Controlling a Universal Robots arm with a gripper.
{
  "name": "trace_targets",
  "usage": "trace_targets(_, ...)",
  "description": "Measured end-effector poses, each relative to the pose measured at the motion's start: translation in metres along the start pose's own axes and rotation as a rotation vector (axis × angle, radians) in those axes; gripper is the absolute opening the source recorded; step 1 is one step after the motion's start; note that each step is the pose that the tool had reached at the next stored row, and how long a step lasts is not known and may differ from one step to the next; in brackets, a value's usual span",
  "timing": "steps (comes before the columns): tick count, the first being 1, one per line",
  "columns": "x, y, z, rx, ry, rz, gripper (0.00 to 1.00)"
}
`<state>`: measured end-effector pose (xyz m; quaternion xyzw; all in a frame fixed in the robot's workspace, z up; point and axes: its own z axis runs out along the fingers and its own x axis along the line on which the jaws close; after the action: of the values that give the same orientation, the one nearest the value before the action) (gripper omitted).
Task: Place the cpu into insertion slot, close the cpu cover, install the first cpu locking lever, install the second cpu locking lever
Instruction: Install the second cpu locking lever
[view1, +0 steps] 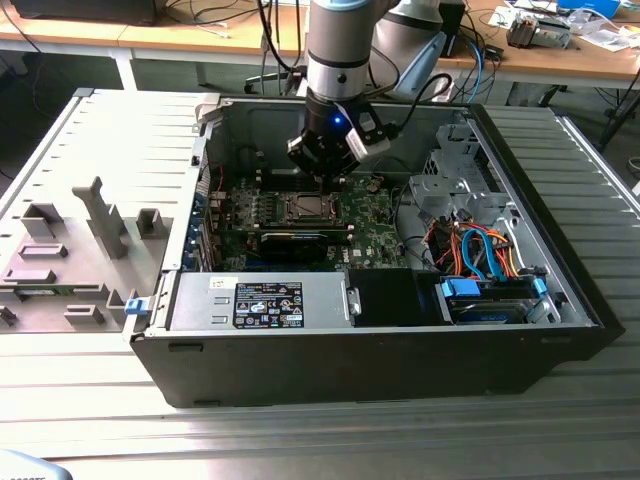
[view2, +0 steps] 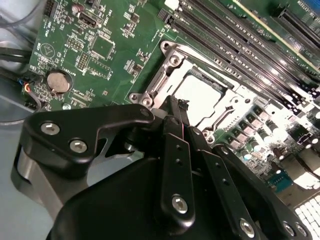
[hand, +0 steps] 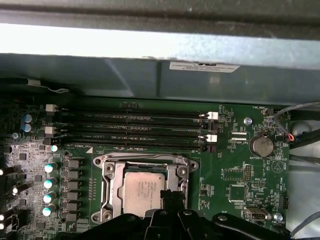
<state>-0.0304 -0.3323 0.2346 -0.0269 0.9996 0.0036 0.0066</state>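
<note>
One arm's gripper (view1: 322, 172) hung over the insertion slot (view1: 305, 207), exterior view | second wrist: fingers (view2: 176, 120) pressed together, tips beside cpu (view2: 200, 96) | first wrist: cpu (hand: 143, 191) seated in slot (hand: 143, 187), cpu cover (hand: 111, 187) framing it

Open black computer case (view1: 400, 350) lies on grey slatted table (view1: 300, 430). Green motherboard (view1: 375, 225) inside, black memory slots (hand: 135, 130) near case wall, round coin battery (hand: 261, 146) beside them. Power supply (view1: 260, 300) at front, blue and orange cables (view1: 480, 250) toward exterior view's right. Grey plastic fixtures (view1: 70, 250) on exterior view's left.
</note>
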Motion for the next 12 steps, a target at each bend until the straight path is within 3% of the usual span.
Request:
trace_targets(2,0.0,-0.0008,-0.0001,-0.0054,-0.0003,0.0,0.11)
trace_targets(4,0.0002,-0.0025,-0.0001,-0.0157,-0.0009,0.0,0.11)
trace_targets(6,0.0003,-0.0049,-0.0001,-0.0303,-0.0016,0.0,0.11)
trace_targets(9,0.0005,-0.0095,-0.0001,-0.0745,-0.004,0.001,0.11)
trace_targets(11,0.0007,-0.0114,-0.0002,-0.0892,-0.0048,0.001,0.11)
trace_targets(12,0.0008,-0.0136,-0.0002,-0.1059,-0.0057,0.002,0.11)
